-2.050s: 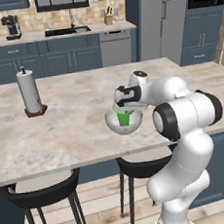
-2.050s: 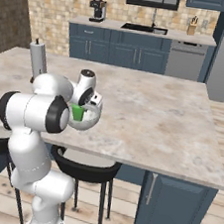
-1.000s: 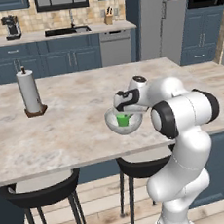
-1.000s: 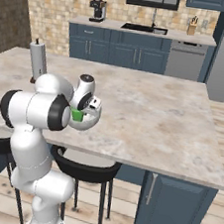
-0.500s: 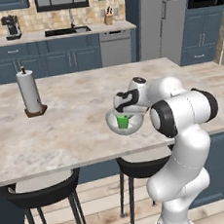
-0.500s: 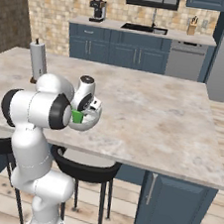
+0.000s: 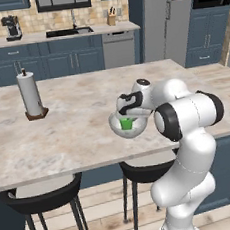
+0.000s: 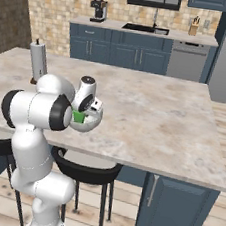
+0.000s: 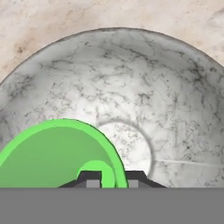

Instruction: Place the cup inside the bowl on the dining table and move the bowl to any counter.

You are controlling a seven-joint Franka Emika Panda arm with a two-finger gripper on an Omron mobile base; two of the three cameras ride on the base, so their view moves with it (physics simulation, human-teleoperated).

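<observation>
Item: my tool (image 9: 108,180). It reaches down into the bowl, its two dark tips straddling the cup's rim in the hand view, one tip inside the wall and one outside. I judge it pinching the cup's wall, since the green edge runs right between the tips.

Item: cup (image 9: 57,153), bright green, plain, no handle. It sits within the bowl, against the near wall and off the centre of the floor. Whether its base rests on the bowl's floor I cannot tell. I hold it by the rim because that lets me lower it upright without fouling the bowl's wall.

Item: bowl (image 7: 117,131), deep, grey-white, speckled and translucent; the green shows through its side (image 8: 95,120). It stands on the dining table's surface (image 7: 78,126), near the front edge, above the black stools (image 7: 40,197).

Item: paper towel roll (image 7: 30,92), upright on its holder, well apart from the bowl on the same surface.

Item: counter (image 8: 146,30) over blue cabinets along the far wall, carrying a coffee maker (image 8: 99,10), a sink and a knife block (image 8: 195,29). It is my destination for the bowl.

Status, by my reckoning: cup placement nearly complete; release pending, bowl transfer not yet started.
</observation>
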